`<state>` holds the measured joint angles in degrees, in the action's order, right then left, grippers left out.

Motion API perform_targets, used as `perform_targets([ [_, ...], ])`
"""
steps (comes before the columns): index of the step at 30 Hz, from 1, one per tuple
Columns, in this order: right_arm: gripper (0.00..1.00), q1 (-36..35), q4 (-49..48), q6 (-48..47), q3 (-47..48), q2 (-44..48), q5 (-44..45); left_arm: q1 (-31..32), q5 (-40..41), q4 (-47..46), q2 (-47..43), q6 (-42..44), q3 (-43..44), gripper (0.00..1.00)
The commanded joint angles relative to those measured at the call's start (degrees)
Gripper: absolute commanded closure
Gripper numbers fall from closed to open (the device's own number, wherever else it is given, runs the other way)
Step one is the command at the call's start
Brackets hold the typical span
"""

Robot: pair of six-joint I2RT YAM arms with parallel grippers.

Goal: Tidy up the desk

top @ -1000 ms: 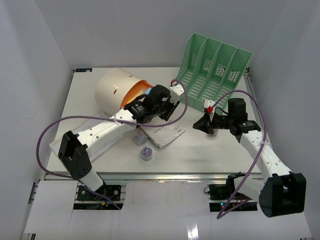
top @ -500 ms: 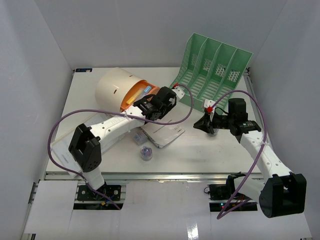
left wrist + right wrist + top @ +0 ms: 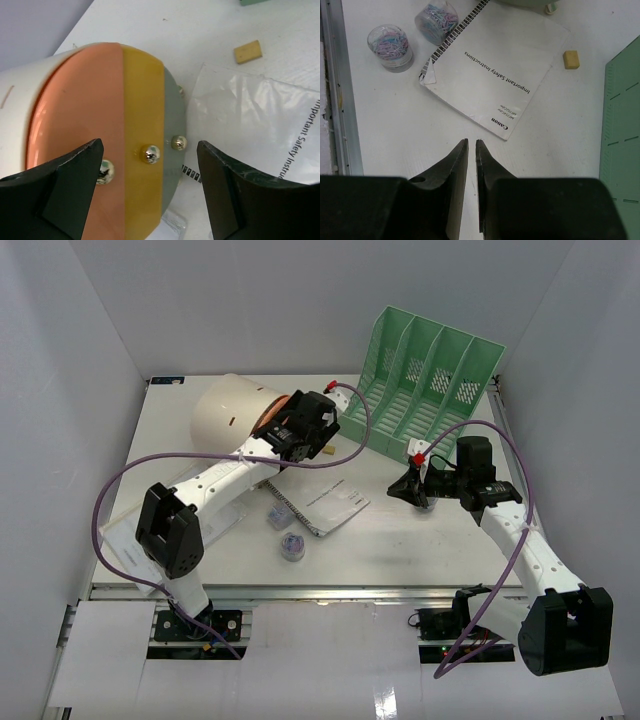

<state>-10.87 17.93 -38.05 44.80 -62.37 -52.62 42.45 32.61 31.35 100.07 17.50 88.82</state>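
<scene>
The wide-spread left gripper (image 3: 150, 145) should be centred on the yellow drawer's knob (image 3: 150, 154) before closing; the right gripper (image 3: 471, 143) is seen nearly shut, empty

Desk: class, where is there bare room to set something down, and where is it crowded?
Bare desk lies front-centre, bordered by the booklet, the right pincer and the front rail. Another gap sits between booklet and green rack. Crowded at the left: drawer box, eraser, two clip jars.

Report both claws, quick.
Left claw: open, empty, in front of the drawer box.
Right claw: closed, empty.
</scene>
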Motion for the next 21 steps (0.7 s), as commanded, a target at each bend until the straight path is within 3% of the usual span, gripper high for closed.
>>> perform_targets([
  [1,0.82,0.3,-0.3,-0.8,1.9,0.6,-0.3,-1.8,1.9,-1.4,-0.4,-0.1,2.3,0.11],
  [16,0.82,0.7,-0.1,-0.8,1.9,0.6,-0.3,-2.7,3.0,-1.8,-3.2,-1.7,0.5,0.05],
  [21,0.82,0.7,-0.1,-0.9,1.8,0.6,-0.5,-2.7,-1.2,-1.9,-5.8,-4.8,0.0,0.05],
])
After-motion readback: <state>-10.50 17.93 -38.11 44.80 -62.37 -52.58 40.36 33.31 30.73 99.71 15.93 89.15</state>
